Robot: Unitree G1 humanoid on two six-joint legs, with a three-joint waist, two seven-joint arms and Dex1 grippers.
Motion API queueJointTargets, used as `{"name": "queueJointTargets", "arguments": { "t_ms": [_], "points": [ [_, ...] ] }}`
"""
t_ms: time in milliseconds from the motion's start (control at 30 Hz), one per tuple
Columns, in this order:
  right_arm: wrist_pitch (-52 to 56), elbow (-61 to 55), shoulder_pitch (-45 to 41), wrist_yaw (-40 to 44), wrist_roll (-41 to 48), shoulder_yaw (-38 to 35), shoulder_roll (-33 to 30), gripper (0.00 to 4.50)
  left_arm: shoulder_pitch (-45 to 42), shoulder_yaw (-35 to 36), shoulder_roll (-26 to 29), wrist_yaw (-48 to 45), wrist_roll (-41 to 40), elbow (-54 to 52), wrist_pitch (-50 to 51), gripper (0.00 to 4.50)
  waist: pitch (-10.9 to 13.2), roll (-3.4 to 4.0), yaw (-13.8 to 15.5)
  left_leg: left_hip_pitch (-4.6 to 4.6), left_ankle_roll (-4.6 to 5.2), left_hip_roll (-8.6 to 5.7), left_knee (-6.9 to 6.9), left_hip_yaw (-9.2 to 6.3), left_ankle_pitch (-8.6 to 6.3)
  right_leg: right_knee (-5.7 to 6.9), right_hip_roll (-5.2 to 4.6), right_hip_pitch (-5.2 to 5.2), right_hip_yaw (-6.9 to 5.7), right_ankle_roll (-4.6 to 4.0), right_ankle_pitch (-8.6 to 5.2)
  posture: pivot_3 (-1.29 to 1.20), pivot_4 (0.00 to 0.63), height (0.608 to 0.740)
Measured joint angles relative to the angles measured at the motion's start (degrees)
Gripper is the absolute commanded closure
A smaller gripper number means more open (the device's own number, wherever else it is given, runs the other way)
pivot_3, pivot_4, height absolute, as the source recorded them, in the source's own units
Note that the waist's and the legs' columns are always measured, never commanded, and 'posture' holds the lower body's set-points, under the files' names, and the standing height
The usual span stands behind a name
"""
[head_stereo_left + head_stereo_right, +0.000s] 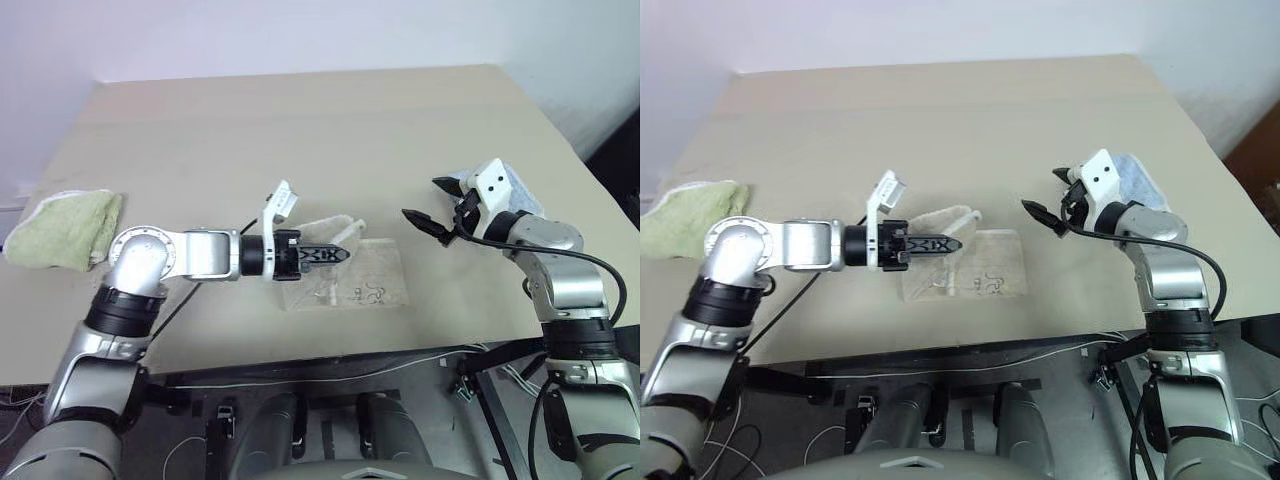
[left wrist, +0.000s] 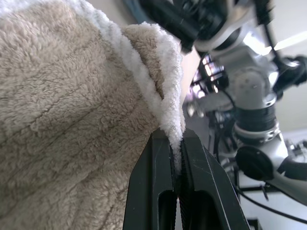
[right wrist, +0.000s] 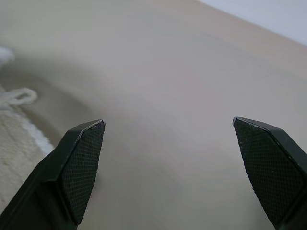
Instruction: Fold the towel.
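Fluffy beige towel (image 1: 345, 275) with a white hem lies partly folded on the near middle of the bench (image 1: 300, 130), its edge pinched in the closed left tool (image 1: 340, 255). Right tool (image 1: 432, 208) hangs well apart over bare bench, fingers spread wide and empty. Smooth tan bench; a crumpled green cloth (image 1: 65, 228) rests at its left edge, before a white wall.

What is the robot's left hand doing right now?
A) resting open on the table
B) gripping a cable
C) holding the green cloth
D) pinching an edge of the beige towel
D: the left gripper has its fingers closed on the beige towel's white edge.
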Motion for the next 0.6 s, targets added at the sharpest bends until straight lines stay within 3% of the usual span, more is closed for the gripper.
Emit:
{"name": "queueJointTargets", "arguments": {
  "t_ms": [267,600],
  "points": [
    [2.8,-4.9,3.2,-3.2,0.1,-2.5,-1.0,0.00,-6.9,-2.1,-11.2,-10.3,16.9,8.3,0.7,4.46,0.0,-0.03,-0.1,-0.01,0.02,0.00,0.01,-0.01,0.00,-0.04,-0.01,0.03,-0.02,0.00,0.00,0.00,0.150,0.740],
    [4.8,-8.4,6.8,-5.0,0.2,-4.0,-2.3,0.00,-7.5,-4.8,-16.9,-20.6,34.3,12.0,1.0,4.46,0.0,-0.04,0.0,-0.02,0.06,0.02,0.02,-0.04,0.00,-0.05,-0.02,0.03,-0.02,0.01,0.00,0.00,0.150,0.740]
  ]
}}
